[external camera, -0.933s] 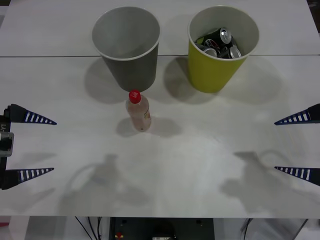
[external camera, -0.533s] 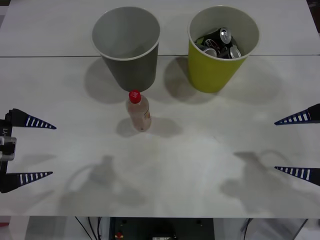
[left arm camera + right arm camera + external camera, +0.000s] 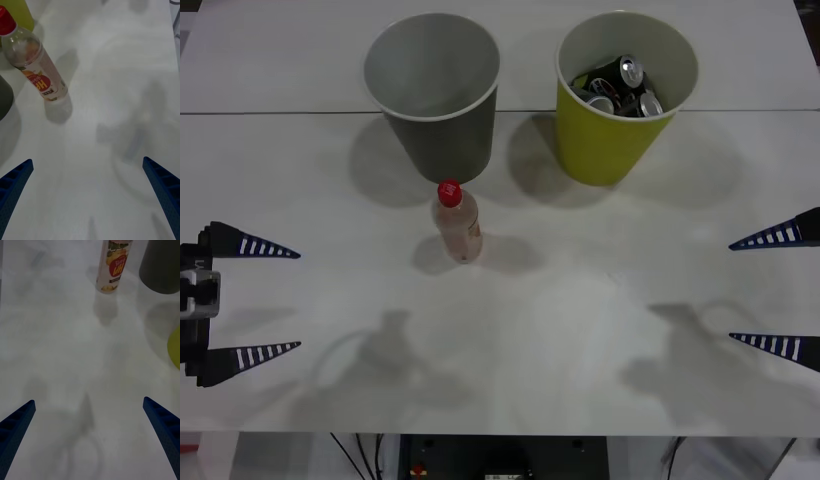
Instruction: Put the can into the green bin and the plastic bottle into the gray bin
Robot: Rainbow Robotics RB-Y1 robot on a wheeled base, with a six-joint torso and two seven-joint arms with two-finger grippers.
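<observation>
**Left tool creeping in toward bottle; can half already done**

Left tool [image 3: 248, 300] is sitting at the surface's left edge with fingers spread wide apart, holding nothing; versus the frames a moment back it is edging inward, tips now a bit further onto the white surface [image 3: 580, 330]; reads as the start of a reach.

Right tool [image 3: 778, 292] is parked at the right edge, fingers also wide apart and empty, unmoved across the frames.

Small clear plastic bottle with red screw cap and pale label [image 3: 458, 221] is standing upright just in front of the large dark gray tapered bin [image 3: 435, 95], close but apart from it as far as I can tell; nothing visible inside that bin.

Large yellow-green tapered bin [image 3: 620, 100] is standing well apart to the right, already holding dark cans [image 3: 620, 85]; so the can step looks finished.

Remaining: bottle into gray bin; left arm is the nearer one; the bottle looks tippable if a finger clips it on approach.
</observation>
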